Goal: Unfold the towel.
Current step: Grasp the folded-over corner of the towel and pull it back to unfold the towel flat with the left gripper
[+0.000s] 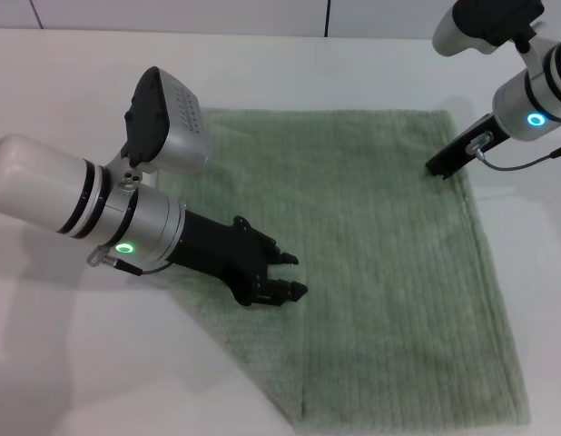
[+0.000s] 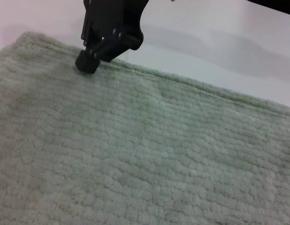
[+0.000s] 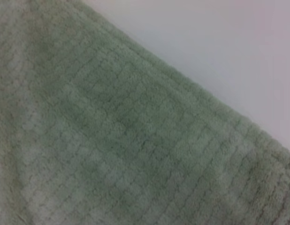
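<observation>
The pale green ribbed towel (image 1: 371,263) lies spread on the white table (image 1: 72,363). Its near left side ends in a slanted edge, and a short seam runs up from the near edge. My left gripper (image 1: 290,276) hovers over the towel's left-middle part, fingers a little apart and empty. My right gripper (image 1: 439,168) is at the towel's far right edge, its tip down at the cloth; it also shows in the left wrist view (image 2: 87,62), on the hemmed edge. The right wrist view shows only towel (image 3: 117,140) and bare table.
The white table surrounds the towel on every side, with a wide bare area at the near left and a strip (image 1: 526,272) along the right. A dark wall line runs behind the table's far edge.
</observation>
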Controlling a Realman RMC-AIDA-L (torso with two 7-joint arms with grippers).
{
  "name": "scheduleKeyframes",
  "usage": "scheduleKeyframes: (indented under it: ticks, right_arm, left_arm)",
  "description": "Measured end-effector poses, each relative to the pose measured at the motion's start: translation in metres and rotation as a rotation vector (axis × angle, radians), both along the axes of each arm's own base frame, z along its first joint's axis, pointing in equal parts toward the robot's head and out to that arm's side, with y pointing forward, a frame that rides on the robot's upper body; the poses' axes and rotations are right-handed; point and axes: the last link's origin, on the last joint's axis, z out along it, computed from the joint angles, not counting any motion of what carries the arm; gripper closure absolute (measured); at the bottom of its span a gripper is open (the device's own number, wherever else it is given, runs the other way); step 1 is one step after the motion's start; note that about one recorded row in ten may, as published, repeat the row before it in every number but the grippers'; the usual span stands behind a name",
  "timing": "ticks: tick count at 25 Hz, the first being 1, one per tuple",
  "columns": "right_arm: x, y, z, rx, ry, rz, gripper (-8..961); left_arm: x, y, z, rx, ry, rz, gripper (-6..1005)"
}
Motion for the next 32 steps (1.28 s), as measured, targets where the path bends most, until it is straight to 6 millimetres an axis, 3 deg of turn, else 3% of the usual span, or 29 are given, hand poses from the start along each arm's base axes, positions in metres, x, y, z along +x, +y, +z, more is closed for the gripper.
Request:
scheduleKeyframes:
  ticks: [3,7,18,22,26,32]
  right_arm:
    - [0.0,0.0,0.0,0.0,0.0,0.0,953]
    - [0.0,0.0,0.0,0.0,0.0,0.001,953]
    - [-0.001,0.0,0.0,-0.001,-0.001,0.002,953]
    - [-0.001,0.0,0.0,-0.001,-0.002,0.003,953]
    - [0.0,0.0,0.0,-0.002,-0.003,0.001,953]
    - [0.001,-0.001,0.0,-0.002,-0.003,-0.001,953]
  left_arm:
    - [0.0,0.0,0.0,0.0,0.003,-0.003,452]
    - [0.001,0.0,0.001,-0.002,0.003,-0.008,662]
    - [0.007,-0.007,0.012,-0.098,-0.011,-0.013,966]
    - [0.007,-0.007,0.014,-0.104,-0.011,-0.011,965]
    - [0.003,-0.013,0.044,-0.183,-0.006,0.027,966]
    - [-0.004,-0.015,0.048,-0.208,0.039,0.043,967]
